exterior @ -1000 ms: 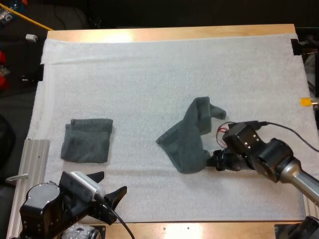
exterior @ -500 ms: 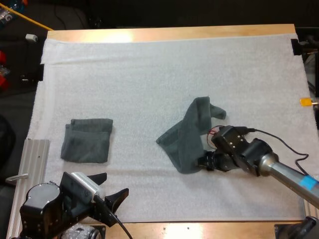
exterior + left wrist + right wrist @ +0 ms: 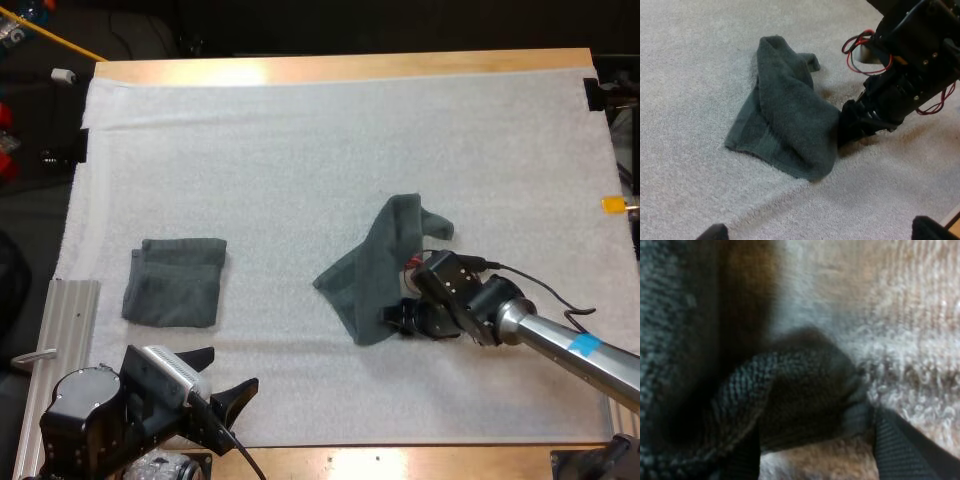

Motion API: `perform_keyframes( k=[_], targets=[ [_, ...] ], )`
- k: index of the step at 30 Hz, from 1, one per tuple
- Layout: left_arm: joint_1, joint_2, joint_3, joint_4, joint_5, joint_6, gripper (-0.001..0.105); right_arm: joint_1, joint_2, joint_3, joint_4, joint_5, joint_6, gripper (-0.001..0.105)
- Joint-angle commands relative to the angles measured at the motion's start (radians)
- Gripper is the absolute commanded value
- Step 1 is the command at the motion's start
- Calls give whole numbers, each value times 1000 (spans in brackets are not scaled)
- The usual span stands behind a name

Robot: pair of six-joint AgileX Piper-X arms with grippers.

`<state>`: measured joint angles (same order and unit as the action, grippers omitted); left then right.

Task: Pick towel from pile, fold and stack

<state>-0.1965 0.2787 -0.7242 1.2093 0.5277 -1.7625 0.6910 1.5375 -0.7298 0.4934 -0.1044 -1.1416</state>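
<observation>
My right tool (image 3: 392,318) is open astride the near edge of the crumpled towel (image 3: 376,278), so I'd push deeper and pinch one layer; left tool (image 3: 232,368) open, empty.

No legible text, no brand or number — crumpled towel (image 3: 375,280) plain, folded towel (image 3: 175,282) plain, white mat (image 3: 300,150) unmarked

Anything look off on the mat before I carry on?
Nothing stands out. The crumpled towel lies on the mat with the right gripper at its edge; the folded towel lies flat, apart, toward the left side.
</observation>
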Motion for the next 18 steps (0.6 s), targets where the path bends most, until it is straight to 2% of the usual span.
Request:
perform_keyframes(
  k=[1,3,11,18],
  targets=[
    [-4,-1,-6,5,8,-10,69,1,14,-4,-9,-12,15,52],
    [-4,-1,-6,5,8,-10,69,1,19,-4,-9,-3,17,47],
    [-4,-1,-6,5,8,-10,69,1,8,-4,-6,25,12,1],
    [-4,-1,-6,5,8,-6,69,1,-128,-4,81,126,-85,0]
  ],
)
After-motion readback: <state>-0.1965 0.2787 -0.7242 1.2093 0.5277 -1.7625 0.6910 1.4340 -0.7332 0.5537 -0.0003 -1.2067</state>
